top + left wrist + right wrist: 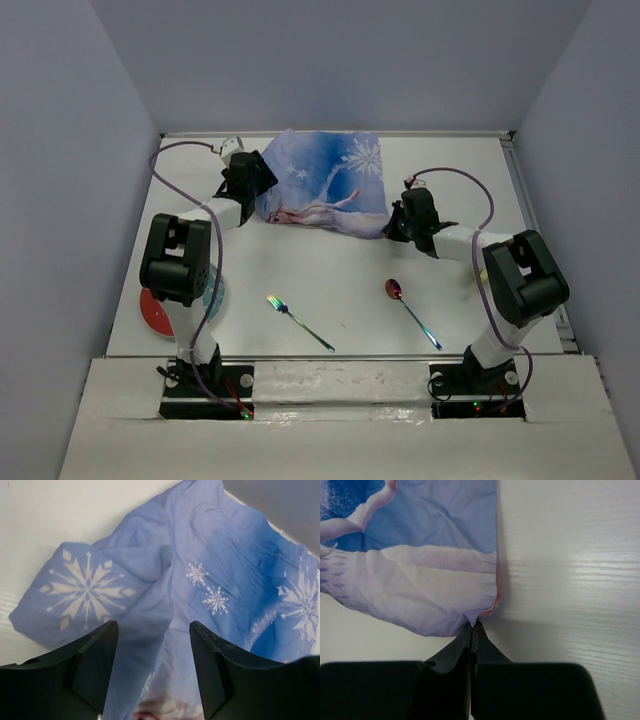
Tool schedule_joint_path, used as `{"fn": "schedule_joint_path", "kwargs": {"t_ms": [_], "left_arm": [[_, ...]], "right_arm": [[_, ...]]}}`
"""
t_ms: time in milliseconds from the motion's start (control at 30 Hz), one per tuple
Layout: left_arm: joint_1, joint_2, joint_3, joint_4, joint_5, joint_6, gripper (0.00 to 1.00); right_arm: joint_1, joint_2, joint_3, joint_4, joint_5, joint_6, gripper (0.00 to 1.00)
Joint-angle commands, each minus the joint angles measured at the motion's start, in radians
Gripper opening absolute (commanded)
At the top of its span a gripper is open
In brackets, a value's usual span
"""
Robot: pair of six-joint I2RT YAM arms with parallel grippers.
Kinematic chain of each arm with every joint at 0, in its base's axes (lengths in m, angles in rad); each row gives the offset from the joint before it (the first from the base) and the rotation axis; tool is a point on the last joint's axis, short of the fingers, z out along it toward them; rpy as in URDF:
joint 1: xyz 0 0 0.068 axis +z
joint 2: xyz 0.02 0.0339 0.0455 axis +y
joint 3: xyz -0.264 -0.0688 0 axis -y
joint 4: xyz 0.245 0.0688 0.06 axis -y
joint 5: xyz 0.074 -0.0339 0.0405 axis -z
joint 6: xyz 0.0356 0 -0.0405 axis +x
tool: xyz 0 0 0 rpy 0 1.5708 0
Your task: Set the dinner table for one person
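Note:
A blue snowflake-printed cloth placemat (325, 180) lies crumpled at the back middle of the white dinner table (340, 275). My left gripper (262, 190) is open over the placemat's near left part, its fingers (100, 652) straddling a fold of cloth (165, 595). My right gripper (392, 228) is shut on the placemat's near right corner (472, 622). An iridescent fork (297, 321) and spoon (411, 309) lie near the front. A red plate (156, 313) and a teal one (213, 296) sit front left, partly hidden by the left arm.
Pale lavender walls (80, 160) close in the table on three sides. A raised white ledge (340, 357) runs along the front edge by the arm bases. A small pale yellowish object (472, 273) peeks out beside the right arm.

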Motion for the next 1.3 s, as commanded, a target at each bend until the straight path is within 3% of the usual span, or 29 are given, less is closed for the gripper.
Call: {"fn": "schedule_joint_path", "kwargs": {"t_ms": [0, 333, 400, 433, 500, 533, 633, 733, 767, 933, 1033, 1100, 1133, 1200, 1267], "left_arm": [[0.015, 0.074, 0.164, -0.113, -0.021, 0.083, 0.69], [0.029, 0.169, 0.292, -0.205, 0.056, 0.151, 0.63], [0.028, 0.176, 0.283, -0.199, 0.065, 0.148, 0.47], [0.028, 0.169, 0.264, -0.181, 0.062, 0.14, 0.33], [0.028, 0.157, 0.243, -0.158, 0.06, 0.135, 0.19], [0.028, 0.138, 0.232, -0.153, 0.053, 0.132, 0.0], [0.029, 0.056, 0.174, -0.112, 0.01, 0.092, 0.0], [0.028, -0.15, 0.042, -0.021, -0.056, 0.002, 0.0], [0.026, -0.27, -0.051, 0.037, -0.085, -0.06, 0.0], [-0.04, -0.587, -0.344, 0.155, -0.168, -0.165, 0.0], [-0.096, -0.684, -0.55, 0.207, -0.214, -0.227, 0.17], [-0.104, -0.764, -0.688, 0.232, -0.219, -0.302, 0.38], [-0.104, -0.788, -0.726, 0.238, -0.222, -0.31, 0.57], [-0.103, -0.857, -0.796, 0.215, -0.255, -0.307, 0.77], [-0.103, -0.945, -0.819, 0.169, -0.274, -0.299, 0.85]], "right_arm": [[0.007, -0.018, 0.05, 0.005, 0.045, -0.046, 0.0], [-0.013, -0.067, 0.031, -0.013, 0.116, -0.098, 0.0], [-0.013, -0.067, 0.032, -0.013, 0.11, -0.1, 0.0], [-0.013, -0.066, 0.032, -0.013, 0.105, -0.098, 0.0], [-0.013, -0.064, 0.031, -0.013, 0.104, -0.098, 0.0], [-0.013, -0.063, 0.032, -0.012, 0.105, -0.098, 0.0], [-0.013, -0.073, 0.038, -0.013, 0.127, -0.101, 0.0], [-0.013, -0.125, 0.063, -0.015, 0.14, -0.12, 0.0], [-0.013, -0.153, 0.089, -0.021, 0.142, -0.123, 0.0], [-0.013, -0.222, 0.101, -0.044, 0.131, -0.114, 0.0], [-0.013, -0.257, 0.041, -0.045, 0.154, -0.101, 0.0], [-0.013, -0.271, -0.008, -0.045, 0.163, -0.097, 0.0], [-0.013, -0.277, -0.025, -0.047, 0.176, -0.094, 0.0], [-0.013, -0.3, -0.07, -0.049, 0.196, -0.091, 0.0], [-0.022, -0.313, -0.092, -0.055, 0.219, -0.094, 0.0]]}}
